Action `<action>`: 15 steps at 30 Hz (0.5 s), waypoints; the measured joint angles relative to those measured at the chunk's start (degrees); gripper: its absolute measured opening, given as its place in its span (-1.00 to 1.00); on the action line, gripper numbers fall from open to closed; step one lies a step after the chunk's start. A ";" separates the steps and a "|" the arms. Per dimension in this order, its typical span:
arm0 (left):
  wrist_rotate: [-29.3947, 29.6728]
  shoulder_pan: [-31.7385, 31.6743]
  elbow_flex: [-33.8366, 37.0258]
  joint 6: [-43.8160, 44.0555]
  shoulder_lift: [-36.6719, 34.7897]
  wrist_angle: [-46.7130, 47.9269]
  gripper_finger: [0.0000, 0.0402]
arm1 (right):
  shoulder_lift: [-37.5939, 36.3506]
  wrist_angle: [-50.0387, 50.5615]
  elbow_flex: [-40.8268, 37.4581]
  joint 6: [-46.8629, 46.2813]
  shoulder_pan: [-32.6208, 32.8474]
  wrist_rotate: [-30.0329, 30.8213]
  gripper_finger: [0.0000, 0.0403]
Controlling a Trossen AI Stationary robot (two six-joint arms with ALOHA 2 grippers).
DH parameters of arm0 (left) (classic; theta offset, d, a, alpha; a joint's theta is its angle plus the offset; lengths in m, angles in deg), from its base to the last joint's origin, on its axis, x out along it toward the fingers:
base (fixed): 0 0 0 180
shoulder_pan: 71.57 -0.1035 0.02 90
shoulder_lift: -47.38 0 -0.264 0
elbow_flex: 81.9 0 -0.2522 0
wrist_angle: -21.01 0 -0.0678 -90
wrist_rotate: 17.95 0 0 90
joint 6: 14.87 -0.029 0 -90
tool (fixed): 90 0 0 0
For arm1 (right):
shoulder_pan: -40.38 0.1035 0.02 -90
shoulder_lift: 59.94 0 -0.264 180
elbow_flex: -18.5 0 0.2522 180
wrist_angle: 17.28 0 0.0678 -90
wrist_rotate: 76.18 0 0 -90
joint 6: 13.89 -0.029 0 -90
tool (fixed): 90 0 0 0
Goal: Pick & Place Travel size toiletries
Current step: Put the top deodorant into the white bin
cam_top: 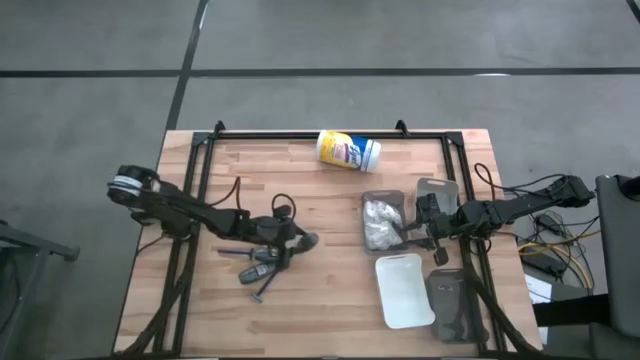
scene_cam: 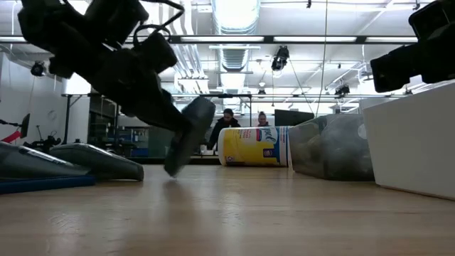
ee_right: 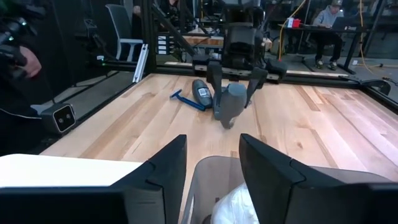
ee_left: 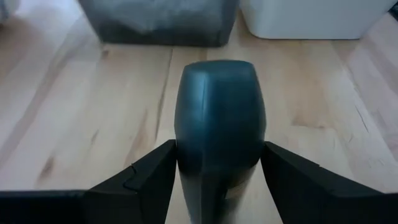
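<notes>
- My left gripper (ee_right: 232, 87) holds a dark grey tube (ee_left: 219, 118) clamped between both fingers, jaws spread to the tube's width. The tube hangs tilted, its narrower end down toward the bench (cam_top: 300, 320), so the lift looks barely begun.
- The grip sits on the tube's upper part, leaving the narrower end free to lead into a tray.
- Another dark tube (ee_right: 200, 91) and a slim blue-handled stick (ee_right: 186, 100) lie flat on the bench just beside the left gripper, awaiting pickup.
- My right gripper (ee_right: 212, 165) hovers over the clear tray (cam_top: 383, 222) holding white crinkly packets (ee_right: 236, 205). Its fingers stand slightly apart and hold nothing.
- The trays are grouped on the right side of the bench, well apart from the pickup pile, so the held tube must cross the bench.
- The yellow-and-white canister (cam_top: 348, 150) lies on its side at the far edge, clear of that path.
</notes>
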 joint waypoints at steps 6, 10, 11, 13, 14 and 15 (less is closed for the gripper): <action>-3.08 0.02 -3.45 -3.31 8.59 -7.17 0.16 | 0.00 0.00 0.04 -0.02 -0.02 0.01 -0.39; -5.88 -0.01 -8.54 -5.54 14.40 -7.18 0.16 | 0.00 0.02 0.04 0.00 0.00 0.00 -0.45; -7.04 -0.04 -10.08 -5.87 15.99 -7.26 0.16 | 0.00 0.02 0.04 0.00 0.00 0.00 -0.47; -10.13 -0.04 -13.07 -6.74 19.04 -7.08 0.16 | -0.01 0.02 0.04 -0.01 0.00 0.01 -0.49; -11.85 -0.04 -14.63 -7.19 20.54 -6.75 0.16 | -0.02 0.02 0.04 0.00 0.00 0.00 -0.51; -13.51 0.00 -16.09 -7.60 21.94 -6.29 0.16 | -0.02 0.01 0.04 0.00 0.00 0.02 -0.53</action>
